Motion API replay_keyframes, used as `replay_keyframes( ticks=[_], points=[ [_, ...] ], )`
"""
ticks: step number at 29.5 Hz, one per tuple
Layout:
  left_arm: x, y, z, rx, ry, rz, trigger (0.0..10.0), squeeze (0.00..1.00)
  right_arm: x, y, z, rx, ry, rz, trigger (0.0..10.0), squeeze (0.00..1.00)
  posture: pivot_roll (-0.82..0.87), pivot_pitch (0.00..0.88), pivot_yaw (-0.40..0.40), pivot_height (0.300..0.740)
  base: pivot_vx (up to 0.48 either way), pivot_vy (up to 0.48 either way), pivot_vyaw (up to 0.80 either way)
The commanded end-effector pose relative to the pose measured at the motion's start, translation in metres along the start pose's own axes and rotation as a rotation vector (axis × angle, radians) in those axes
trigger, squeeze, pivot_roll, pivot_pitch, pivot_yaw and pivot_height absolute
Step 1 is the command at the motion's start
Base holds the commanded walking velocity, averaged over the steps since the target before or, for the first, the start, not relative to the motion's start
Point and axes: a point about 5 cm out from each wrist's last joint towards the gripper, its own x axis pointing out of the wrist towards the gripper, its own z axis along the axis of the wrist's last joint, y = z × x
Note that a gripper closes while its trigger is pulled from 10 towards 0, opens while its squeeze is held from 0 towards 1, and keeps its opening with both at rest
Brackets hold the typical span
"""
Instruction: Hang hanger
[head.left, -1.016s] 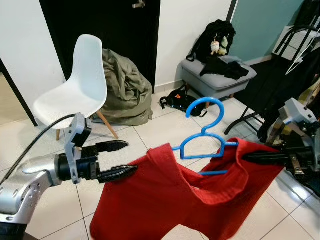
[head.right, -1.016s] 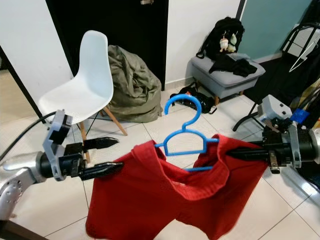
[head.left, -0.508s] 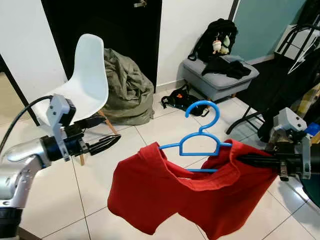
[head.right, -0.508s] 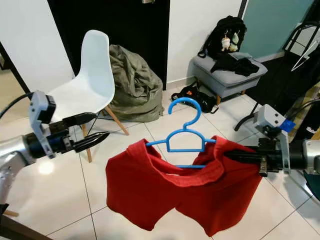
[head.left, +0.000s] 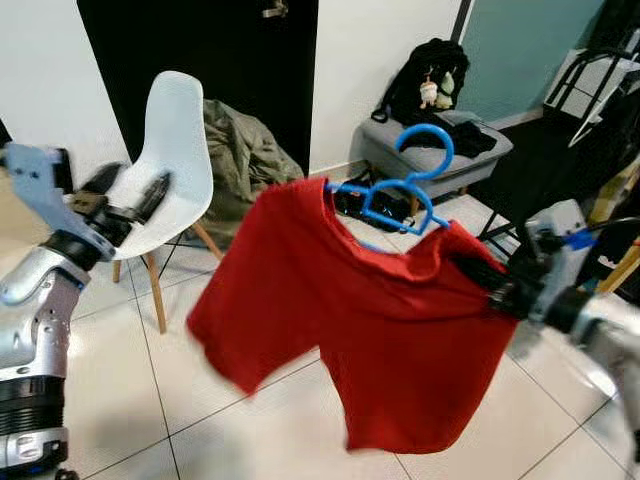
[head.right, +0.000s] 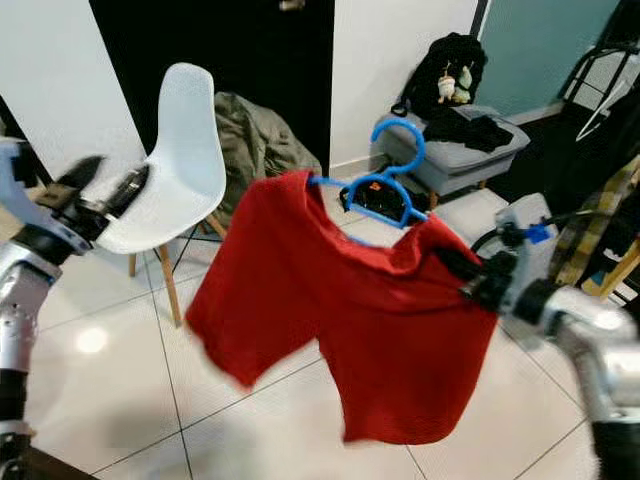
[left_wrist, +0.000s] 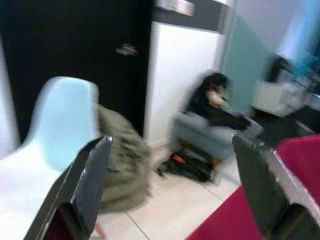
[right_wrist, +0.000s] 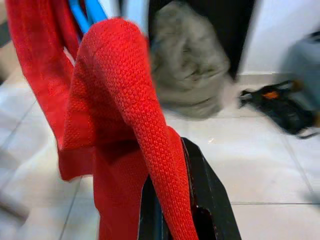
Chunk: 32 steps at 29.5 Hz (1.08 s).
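Right claw (head.left: 480, 280) is clamping the red shorts (head.left: 380, 320) at the right side of their waistband; fingers closed on the fabric, with the blue hanger (head.left: 400, 185) inside the waistband. Shorts are hanging in mid-air over the tiled floor (head.left: 120, 400), directly left of the right claw. Hanger's long axis is running roughly left-right, tilted, hook pointing up and away from the robot.

Left claw (head.left: 125, 205) is sitting well off to the left by the white chair (head.left: 165, 165), fingers spread wide, holding nothing. Right arm is the one carrying the load.

Further back: olive bag (head.left: 240, 155), grey ottoman (head.left: 430, 150). Black rack frame (head.left: 590, 70) far right is probably the hang target, beyond and right of the hook.
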Motion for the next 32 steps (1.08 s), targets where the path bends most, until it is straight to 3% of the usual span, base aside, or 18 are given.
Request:
replay_keyframes(
  ticks=[1, 5, 6, 7, 8, 9, 10, 13, 18, 24, 29, 32],
  points=[
    [-0.010, -0.004, -0.024, -0.022, 0.061, 0.102, 10.0, 0.00, 0.007, -0.004, 0.010, 0.036, -0.173, -0.161, 0.0, 0.00, -0.07, 0.073, -0.031, 0.740, 0.000, 0.000, 0.00],
    [-0.012, -0.008, -0.032, -0.039, 0.080, 0.121, 10.0, 0.00, 0.011, -0.002, 0.011, 0.072, -0.220, -0.207, 0.0, 0.00, -0.07, 0.073, -0.033, 0.740, 0.000, 0.000, 0.00],
    [-0.016, -0.024, -0.048, -0.046, 0.147, 0.142, 10.0, 0.00, 0.018, 0.001, 0.010, 0.091, -0.273, -0.280, 10.0, 0.00, -0.05, 0.071, -0.034, 0.740, 0.000, 0.000, 0.00],
    [-0.019, -0.038, -0.061, -0.034, 0.204, 0.151, 10.0, 0.00, 0.024, 0.003, 0.008, 0.089, -0.297, -0.348, 10.0, 0.00, -0.05, 0.071, -0.034, 0.740, 0.000, 0.000, 0.00],
    [-0.019, -0.038, -0.061, -0.034, 0.204, 0.151, 10.0, 0.00, 0.024, 0.003, 0.008, 0.089, -0.297, -0.348, 10.0, 0.00, -0.05, 0.071, -0.034, 0.740, 0.000, 0.000, 0.00],
    [-0.024, -0.051, -0.073, -0.034, 0.239, 0.159, 10.0, 0.00, 0.032, 0.005, 0.002, 0.080, -0.295, -0.411, 10.0, 0.00, -0.05, 0.071, -0.034, 0.740, 0.000, 0.000, 0.00],
    [-0.028, -0.063, -0.084, -0.047, 0.283, 0.163, 10.0, 0.00, 0.040, 0.007, -0.008, 0.052, -0.248, -0.454, 10.0, 0.00, -0.04, 0.071, -0.037, 0.740, 0.000, 0.000, -0.77],
    [-0.030, -0.075, -0.102, -0.119, 0.360, 0.157, 10.0, 0.00, 0.049, 0.009, -0.018, -0.010, -0.178, -0.499, 10.0, 0.00, -0.04, 0.071, -0.037, 0.740, 0.000, 0.000, -0.76],
    [-0.027, -0.073, -0.104, -0.152, 0.368, 0.164, 10.0, 0.00, 0.049, 0.001, -0.016, -0.009, -0.189, -0.559, 10.0, 0.00, -0.04, 0.078, -0.044, 0.740, 0.000, 0.000, -0.77],
    [-0.022, -0.077, -0.103, -0.134, 0.371, 0.129, 10.0, 0.00, 0.043, -0.008, -0.020, 0.007, -0.196, -0.627, 10.0, 0.00, -0.05, 0.089, -0.051, 0.740, 0.000, 0.000, -0.77],
    [-0.023, -0.084, -0.102, -0.249, 0.358, 0.054, 10.0, 0.00, 0.035, -0.017, -0.022, -0.016, -0.200, -0.694, 10.0, 0.00, -0.04, 0.091, -0.057, 0.740, 0.000, 0.000, -0.77],
    [-0.024, -0.084, -0.101, -0.261, 0.357, 0.042, 10.0, 0.00, 0.034, -0.019, -0.023, -0.016, -0.199, -0.706, 10.0, 0.00, -0.04, 0.091, -0.057, 0.740, 0.000, 0.000, -0.77]
  ],
)
